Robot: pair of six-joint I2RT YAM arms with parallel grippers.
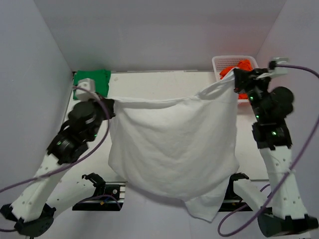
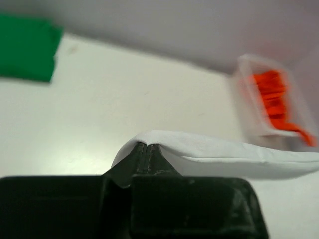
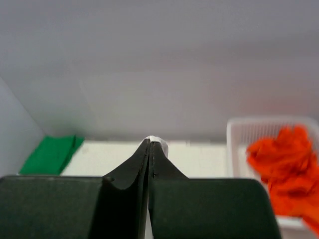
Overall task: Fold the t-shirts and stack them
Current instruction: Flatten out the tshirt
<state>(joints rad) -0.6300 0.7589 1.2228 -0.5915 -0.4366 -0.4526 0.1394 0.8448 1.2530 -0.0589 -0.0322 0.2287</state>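
The left fingers [image 2: 137, 162] are closed tight on one upper corner of the white t-shirt [image 1: 169, 144]. The right fingers [image 3: 137, 167] are closed tight on the opposite upper corner. The shirt hangs spread between both arms, raised above the counter [image 1: 164, 82]. Its top edge sags in the middle and its lower part drapes past the near edge. The green t-shirt [image 1: 92, 79] lies folded at the far left corner of the counter. A white basket [image 1: 222, 60] at the far right holds orange cloth [image 1: 243, 64]

White t-shirt [image 1: 172, 144]; green t-shirt [image 1: 92, 79]; white basket [image 1: 222, 63], orange cloth [image 1: 242, 67].
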